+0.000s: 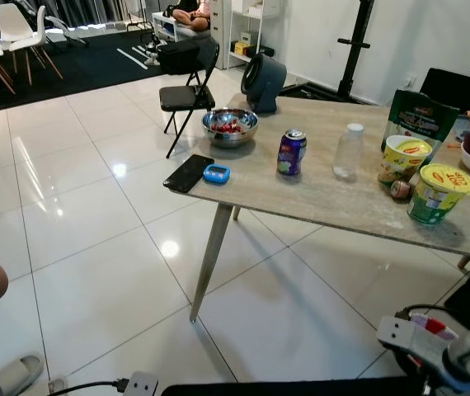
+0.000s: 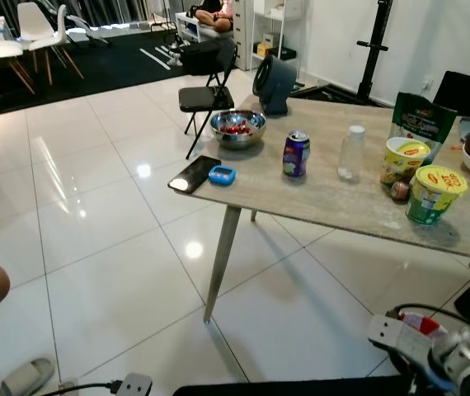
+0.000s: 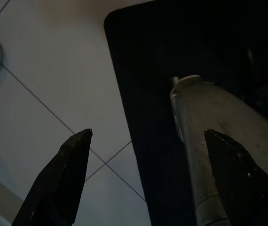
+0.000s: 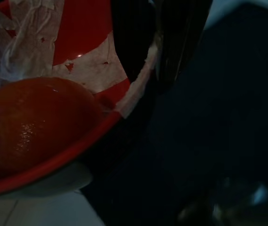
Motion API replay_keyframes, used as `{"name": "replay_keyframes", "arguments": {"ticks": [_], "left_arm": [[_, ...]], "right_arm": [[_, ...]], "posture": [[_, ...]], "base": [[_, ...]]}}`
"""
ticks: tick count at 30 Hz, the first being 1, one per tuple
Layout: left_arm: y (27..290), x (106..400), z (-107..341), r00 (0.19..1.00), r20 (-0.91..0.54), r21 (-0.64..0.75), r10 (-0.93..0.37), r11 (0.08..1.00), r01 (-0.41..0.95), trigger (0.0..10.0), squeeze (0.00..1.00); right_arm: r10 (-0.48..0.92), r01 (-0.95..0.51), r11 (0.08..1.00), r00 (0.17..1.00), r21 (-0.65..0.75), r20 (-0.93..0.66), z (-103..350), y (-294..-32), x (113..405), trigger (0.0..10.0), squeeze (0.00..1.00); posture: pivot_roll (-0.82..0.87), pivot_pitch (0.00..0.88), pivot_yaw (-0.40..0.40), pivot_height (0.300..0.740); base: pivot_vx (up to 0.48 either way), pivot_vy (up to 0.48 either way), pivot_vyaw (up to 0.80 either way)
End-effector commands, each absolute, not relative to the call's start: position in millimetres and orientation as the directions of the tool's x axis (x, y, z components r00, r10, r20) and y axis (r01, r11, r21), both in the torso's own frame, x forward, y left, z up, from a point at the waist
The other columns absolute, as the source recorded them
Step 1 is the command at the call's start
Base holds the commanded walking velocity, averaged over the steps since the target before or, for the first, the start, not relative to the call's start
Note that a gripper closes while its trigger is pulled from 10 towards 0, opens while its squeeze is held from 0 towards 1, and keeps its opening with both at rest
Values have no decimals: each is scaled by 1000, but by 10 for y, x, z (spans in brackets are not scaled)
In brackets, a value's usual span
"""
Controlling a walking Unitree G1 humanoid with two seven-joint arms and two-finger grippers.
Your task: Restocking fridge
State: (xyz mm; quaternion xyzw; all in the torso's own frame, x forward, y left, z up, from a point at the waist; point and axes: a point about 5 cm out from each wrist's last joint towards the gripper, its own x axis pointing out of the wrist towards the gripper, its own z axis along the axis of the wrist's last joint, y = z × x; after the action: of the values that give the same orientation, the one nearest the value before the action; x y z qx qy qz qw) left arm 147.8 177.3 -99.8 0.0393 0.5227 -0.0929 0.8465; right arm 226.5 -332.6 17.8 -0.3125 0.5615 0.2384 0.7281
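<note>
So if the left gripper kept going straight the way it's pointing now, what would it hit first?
Most likely the white tiled floor. The left gripper is open with nothing between its fingers, and tile lies ahead of it beside a dark panel. Depth is unclear in this dim view, so that panel's edge could come first.

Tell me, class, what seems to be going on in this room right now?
A humanoid robot stands on a tiled floor facing a wooden table, with nothing on it being handled yet. On the table sit a steel bowl, a purple can, a clear bottle, two yellow-lidded cups, a phone and a small blue gadget. The left gripper hangs open over the floor. The right gripper's wrist view shows a red bowl holding something orange, pinched at the rim.
</note>
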Motion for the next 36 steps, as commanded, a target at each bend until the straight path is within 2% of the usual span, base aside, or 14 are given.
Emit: {"name": "replay_keyframes", "arguments": {"ticks": [1,4,6,9,11,12,14,15,16,20,26,31,36], "left_arm": [[1850,1439,-1006,418,-903,-10,-98,978,208,10000,0],[1852,1442,-1004,419,-903,-10,-98,978,208,10000,0],[1852,1442,-1004,419,-903,-10,-98,978,208,10000,0],[1841,1435,-1008,418,-903,-12,-99,978,207,10000,0],[1830,1400,-1022,412,-906,-15,-98,979,201,10000,0],[1830,1400,-1022,412,-906,-15,-98,979,201,10000,0],[1825,1351,-1040,403,-910,-17,-96,981,194,10000,0],[1825,1351,-1040,403,-910,-17,-96,981,194,10000,0],[1820,1342,-1044,402,-911,-19,-94,982,188,10000,0],[1819,1349,-1042,403,-910,-19,-93,983,183,10000,0],[1896,1425,-1009,429,-902,11,-51,990,140,10000,0],[1988,1334,-1025,428,-903,30,-22,993,115,10000,0],[1981,1283,-1042,423,-906,25,-21,995,101,10000,0]], "right_arm": [[-32,-597,768,326,-232,-945,91,-3347,2229,10000,0],[-55,-523,817,346,-241,-937,-35,-3318,2155,10000,0],[-55,-523,817,346,-241,-937,-35,-3318,2155,10000,0],[-62,-440,871,345,-220,-937,-250,-3213,1990,10000,0],[-91,-313,926,359,-211,-929,-466,-3075,1803,10000,0],[-91,-313,926,359,-211,-929,-466,-3075,1803,10000,0],[-130,-183,960,384,-214,-914,-590,-2967,1698,10000,0],[-130,-183,960,384,-214,-914,-590,-2967,1698,10000,0],[-155,-115,969,409,-219,-899,-633,-2913,1672,10000,0],[-163,-91,971,414,-219,-895,-645,-2900,1664,10000,0],[-203,-66,967,376,-245,-904,-760,-2811,1500,10000,0],[-179,-65,974,370,-217,-912,-841,-2657,1436,10000,0],[-105,-127,979,353,-159,-930,-929,-2430,1380,10000,0]], "posture": [[-96,20,43,740],[-98,19,42,740],[-98,19,42,740],[-97,27,34,740],[-96,36,28,740],[-96,36,28,740],[-90,43,26,740],[-90,43,26,740],[-88,41,25,740],[-88,41,25,740],[-68,31,23,740],[-55,26,20,740],[-41,21,5,740]], "base": [[0,0,0],[0,0,0],[0,0,0],[0,0,0],[0,0,0],[0,0,0],[0,0,0],[0,0,0],[0,0,0],[0,0,0],[0,0,0],[0,0,0],[0,0,0]]}}
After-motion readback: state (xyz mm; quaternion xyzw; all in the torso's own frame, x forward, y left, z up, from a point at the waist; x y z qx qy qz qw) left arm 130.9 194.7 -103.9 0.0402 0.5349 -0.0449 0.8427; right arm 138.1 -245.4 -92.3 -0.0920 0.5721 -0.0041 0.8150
